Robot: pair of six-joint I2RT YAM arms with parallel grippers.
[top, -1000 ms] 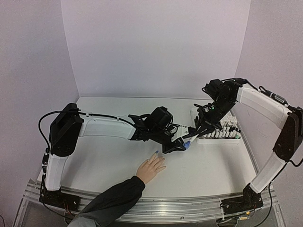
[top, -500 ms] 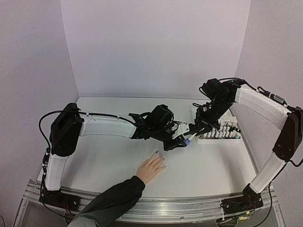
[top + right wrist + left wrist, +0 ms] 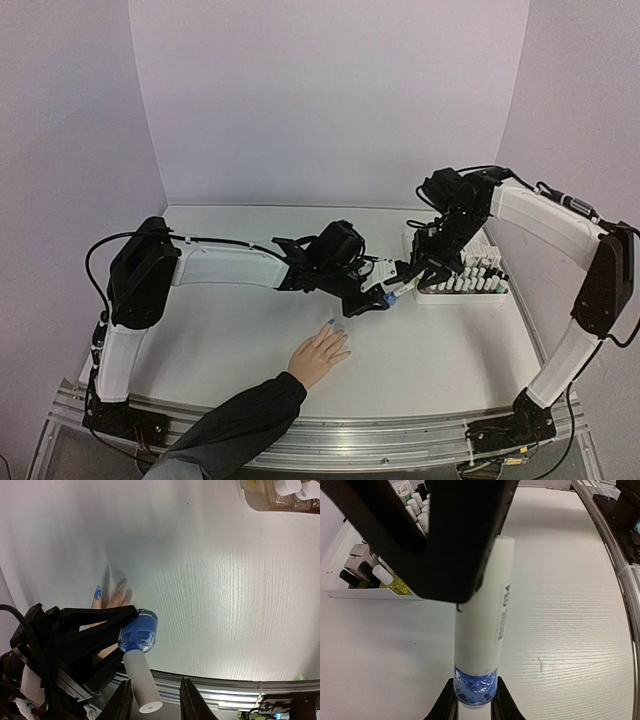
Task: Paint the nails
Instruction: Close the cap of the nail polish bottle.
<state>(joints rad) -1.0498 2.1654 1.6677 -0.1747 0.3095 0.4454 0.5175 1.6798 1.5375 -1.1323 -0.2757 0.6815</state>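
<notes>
A light-skinned hand (image 3: 320, 355) with a dark sleeve lies flat on the table near the front. One nail (image 3: 330, 322) is painted blue. In the right wrist view that blue nail (image 3: 97, 592) sits beside a bare nail (image 3: 120, 587). My left gripper (image 3: 383, 297) is shut on a small blue polish bottle (image 3: 475, 687) with a long white cap (image 3: 485, 610), held above the table beyond the fingers. My right gripper (image 3: 418, 272) is open, its jaws on either side of the cap (image 3: 140, 680) with a gap left on one side.
A white tray (image 3: 470, 296) packed with several polish bottles stands at the right, just behind my right gripper. It also shows in the left wrist view (image 3: 350, 592). The table's metal front rail (image 3: 240, 690) runs along the near edge.
My left gripper has kept hold of the blue bottle and barely moved. My right gripper has opened around the white cap. The hand has not moved.
</notes>
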